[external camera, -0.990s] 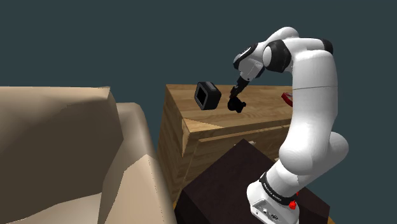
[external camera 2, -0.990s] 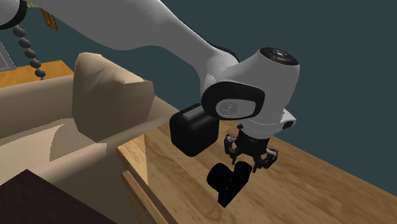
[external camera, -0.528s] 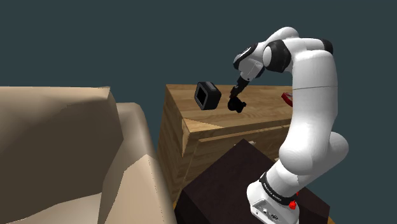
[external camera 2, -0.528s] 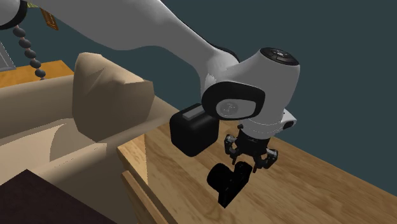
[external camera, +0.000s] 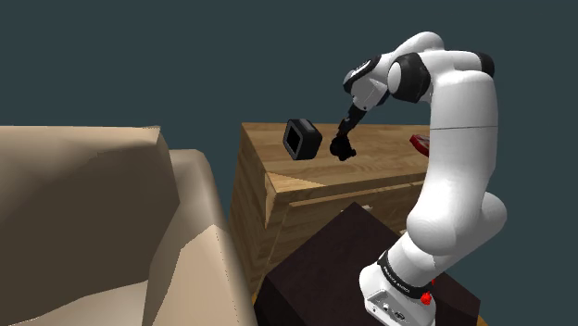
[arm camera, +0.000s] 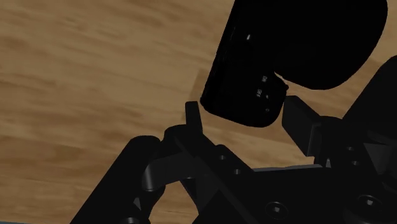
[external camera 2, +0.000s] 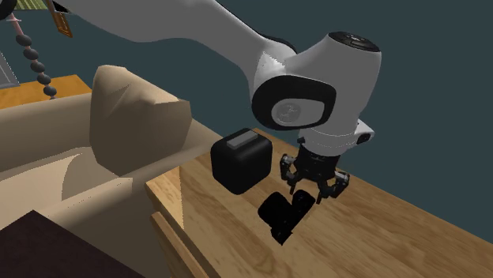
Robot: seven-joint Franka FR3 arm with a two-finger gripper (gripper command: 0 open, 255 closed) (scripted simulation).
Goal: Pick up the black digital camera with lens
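Camera [external camera: 341, 148], black, hangs from the claw [external camera: 346, 136] over the wooden desk [external camera: 389, 165], just beside the black box [external camera: 302, 139], in the shoulder view. The white arm [external camera: 458, 148] rises tall, bends at the top and angles its wrist down toward the box. In the second exterior view the wrist points straight down, with the camera [external camera 2: 280, 219] under it, near the box's lower corner. In the wrist view both fingers [arm camera: 193, 116] pinch the camera's end, with desk wood behind.
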